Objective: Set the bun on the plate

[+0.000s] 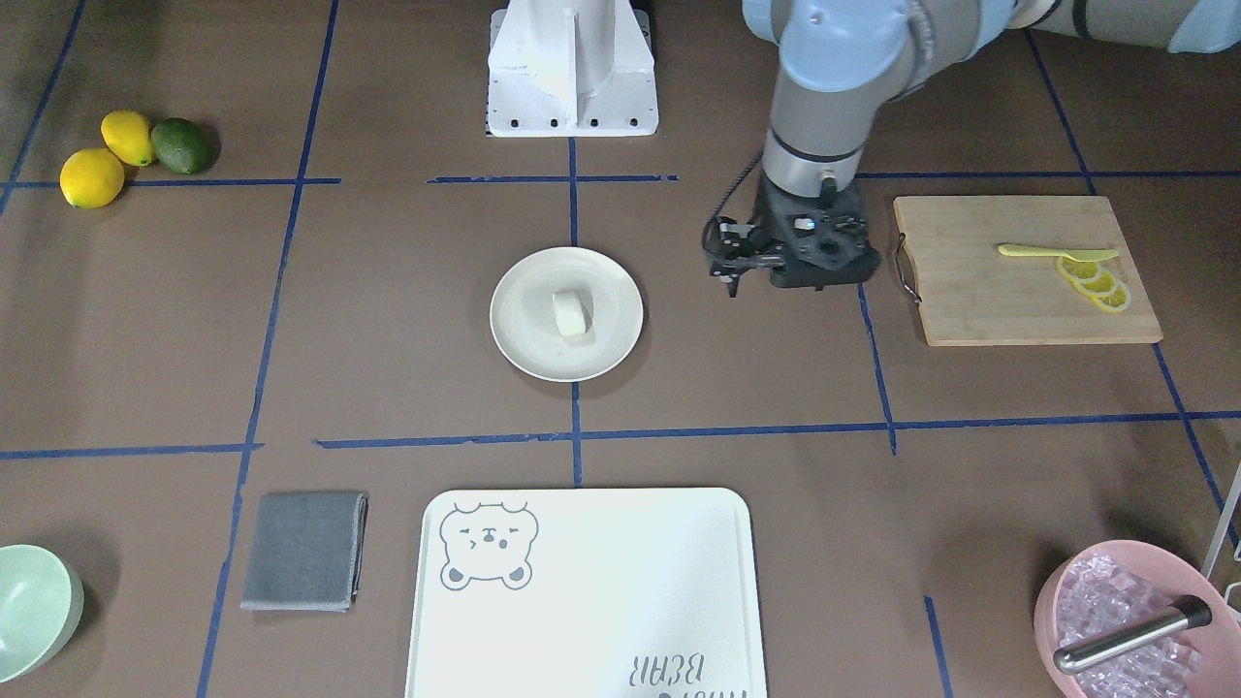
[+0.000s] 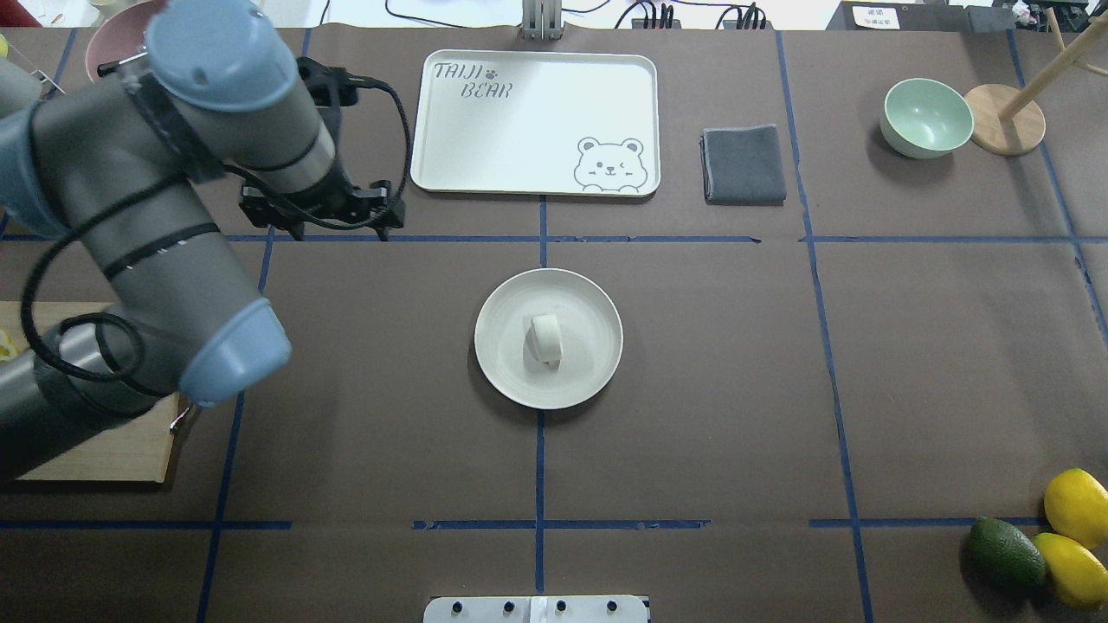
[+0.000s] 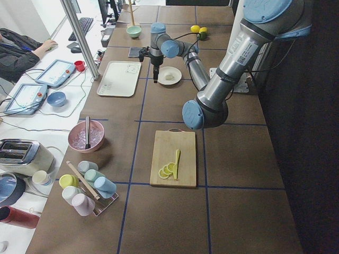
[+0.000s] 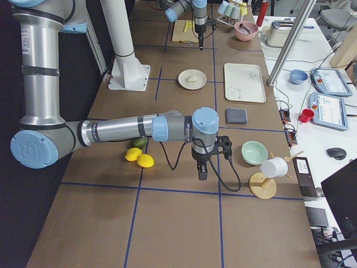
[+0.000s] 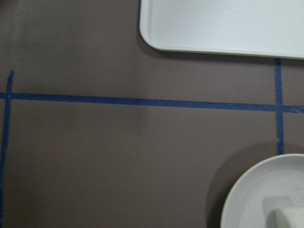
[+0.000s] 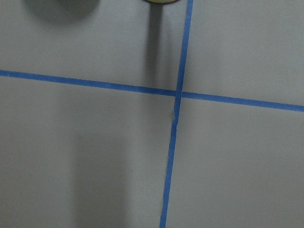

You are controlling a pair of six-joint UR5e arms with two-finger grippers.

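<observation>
The off-white bun (image 1: 572, 314) (image 2: 546, 339) lies on its side in the middle of the round cream plate (image 1: 519, 339) (image 2: 502, 363) at the table's centre. Nothing touches it. My left gripper (image 1: 805, 254) (image 2: 322, 208) hangs pointing down over bare table between the plate and the cutting board. Its fingers are open. In the left wrist view the plate (image 5: 242, 199) and bun (image 5: 287, 218) sit in the lower right corner. My right gripper (image 4: 202, 174) shows only in the exterior right view, far from the plate, and it is open.
A white bear-print tray (image 2: 537, 121), a grey cloth (image 2: 743, 164) and a mint bowl (image 2: 924, 117) line the far edge. The cutting board (image 1: 1018, 291) holds lemon slices (image 1: 1096, 281). A pink bowl of ice (image 1: 1125, 620) and lemons (image 1: 97, 174) sit at corners.
</observation>
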